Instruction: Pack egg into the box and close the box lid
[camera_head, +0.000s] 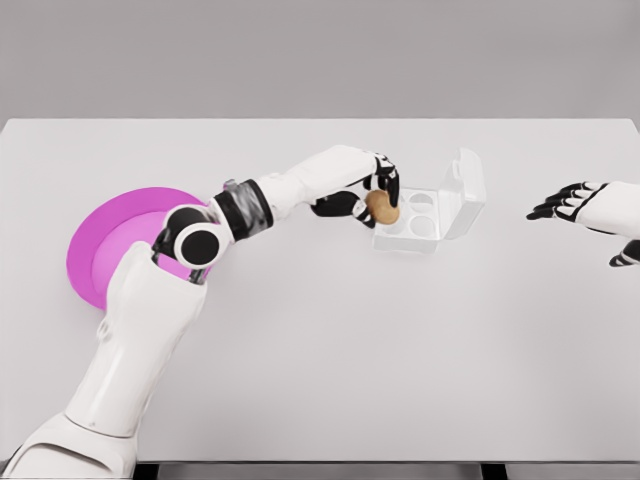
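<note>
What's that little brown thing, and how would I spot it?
Start at the white table and follow the left hand toward the clear box with its lid up. The fingers hold a brown egg at the box's left edge. It is the only brown, rounded thing there.

The robot's arms are smooth, round and white. The left arm has a black ring at its elbow and a grey band near it. Each robot hand (368, 193) has black fingers.
</note>
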